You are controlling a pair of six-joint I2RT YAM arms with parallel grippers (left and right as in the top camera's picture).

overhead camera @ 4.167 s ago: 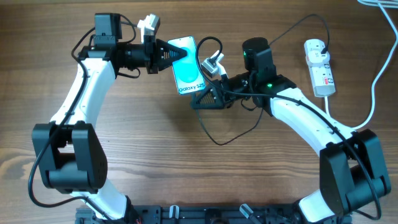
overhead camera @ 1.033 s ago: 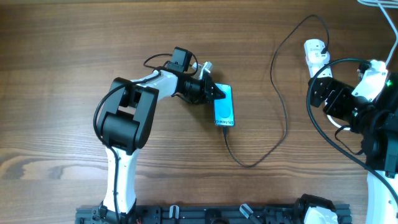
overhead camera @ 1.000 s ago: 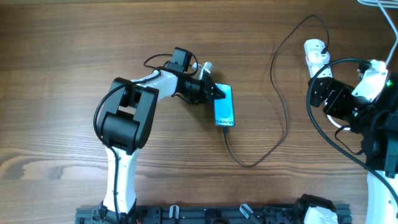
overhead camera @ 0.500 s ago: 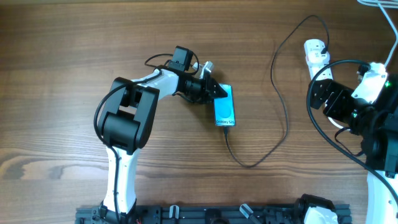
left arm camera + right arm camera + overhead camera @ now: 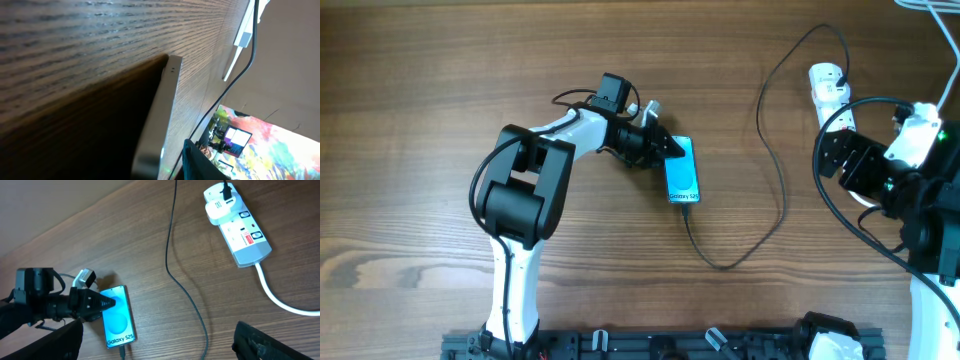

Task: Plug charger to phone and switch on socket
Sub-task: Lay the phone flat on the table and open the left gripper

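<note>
The left arm [image 5: 535,180] reaches from the near edge of the wooden table [image 5: 420,100] toward the middle. The left gripper [image 5: 665,148] is at the top end of the phone [image 5: 682,172]. In the left wrist view the phone's thin silver edge runs near one dark finger, and the jaws are partly open, not pinching the phone.

The phone is near the middle of the table with its teal screen up and the white "Galaxy S25" band at the near end. It is angled slightly, and whether its top end is lifted off the wood cannot be told.

The charger [image 5: 723,266] meets the phone's near edge with its small plug tip seated there. From there the thin black cable dips toward the robot, curves right, climbs in a long loop toward the far edge and drops into the socket [image 5: 239,230].

The socket lies at the far right, with a black plug and a white plug in its far end and red-marked switches along its body. Their position is too small to read. A thicker white cord [image 5: 280,303] leaves its near end.

The right arm [image 5: 895,175] hangs above the socket, hiding the socket's near part in the overhead view. The right gripper [image 5: 156,332] has its jaws spread wide, one dark finger in each lower corner of its wrist view.
</note>
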